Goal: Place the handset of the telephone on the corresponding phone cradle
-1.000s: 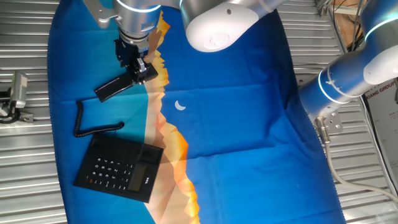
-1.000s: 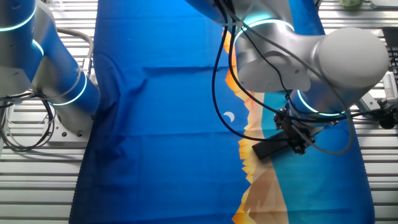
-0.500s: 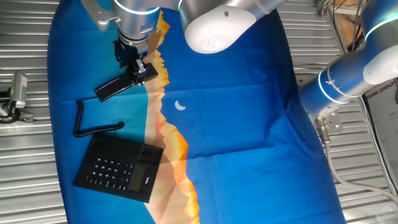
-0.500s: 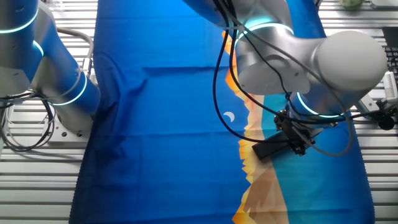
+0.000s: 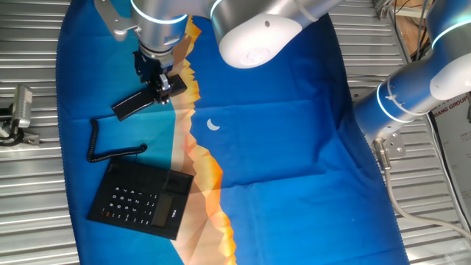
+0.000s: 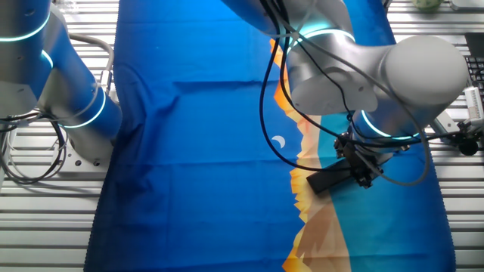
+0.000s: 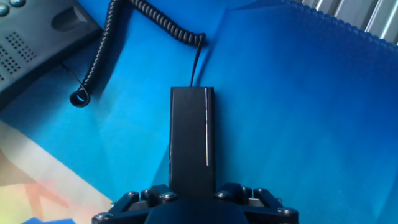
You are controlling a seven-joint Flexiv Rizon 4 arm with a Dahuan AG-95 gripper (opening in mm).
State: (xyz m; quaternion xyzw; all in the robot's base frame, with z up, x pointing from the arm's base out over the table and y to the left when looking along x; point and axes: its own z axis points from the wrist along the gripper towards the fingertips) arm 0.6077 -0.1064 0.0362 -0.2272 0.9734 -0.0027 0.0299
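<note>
The handset (image 5: 135, 105) is a long black bar, and my gripper (image 5: 160, 84) is at its right end, over the upper left of the blue cloth. In the hand view the handset (image 7: 193, 137) runs straight out from between the fingers (image 7: 147, 196), and its coiled cord (image 7: 118, 31) curls off to the upper left. The telephone base (image 5: 140, 200) lies below it on the cloth, with the phone cradle (image 5: 104, 193) along its top edge. The cradle (image 7: 37, 31) also shows at the top left of the hand view. The other fixed view shows the handset (image 6: 331, 180) at the gripper (image 6: 360, 169); the base is hidden there.
The coiled cord (image 5: 103, 149) lies slack between the handset and the base. A second robot arm (image 5: 412, 88) stands at the right of the table. Metal slats (image 5: 29, 184) surround the cloth, with a small metal fixture (image 5: 18, 110) at the left.
The arm has shifted very slightly to the left, with the handset still lying on the cloth. The base and cord have not moved.
</note>
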